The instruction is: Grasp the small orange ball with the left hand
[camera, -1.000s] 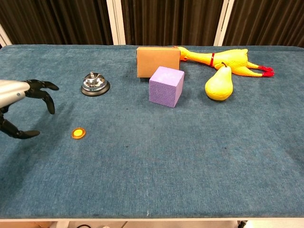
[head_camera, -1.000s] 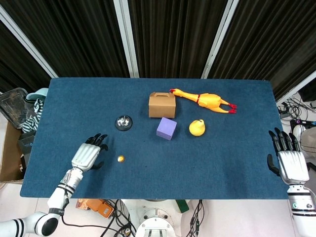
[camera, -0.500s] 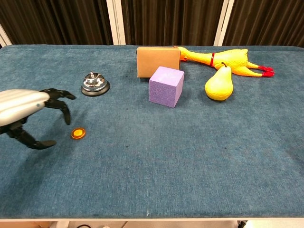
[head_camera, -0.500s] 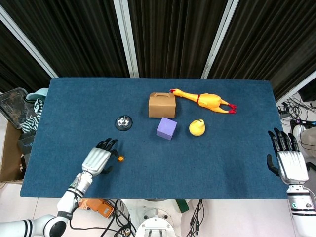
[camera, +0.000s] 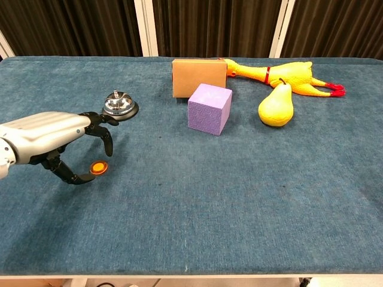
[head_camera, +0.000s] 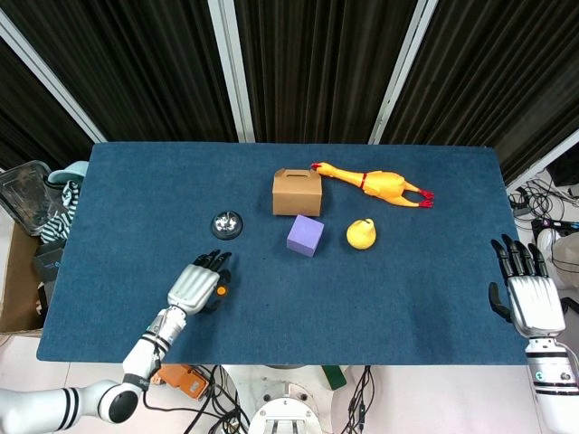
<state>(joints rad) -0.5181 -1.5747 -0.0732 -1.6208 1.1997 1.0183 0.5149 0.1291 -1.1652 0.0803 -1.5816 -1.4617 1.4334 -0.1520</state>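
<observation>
The small orange ball (camera: 99, 168) lies on the blue table near its front left, between the fingers and thumb of my left hand in the head view, where the whole ball (head_camera: 220, 291) shows. My left hand (camera: 57, 140) (head_camera: 198, 284) hovers over the ball with its fingers spread and curved around it, thumb below and fingers above. The chest view shows a gap between the fingertips and the ball. My right hand (head_camera: 526, 291) is held open in the air just past the table's right edge, fingers straight.
A silver call bell (camera: 118, 104) stands just behind my left hand. Further right are a purple cube (camera: 209, 109), a cardboard box (camera: 198, 76), a yellow pear (camera: 276, 107) and a rubber chicken (camera: 281, 75). The table's front edge (camera: 191, 272) is close by.
My left hand has moved to the right across the table, from well left of the ball to right over it. The ball and my right hand have stayed put.
</observation>
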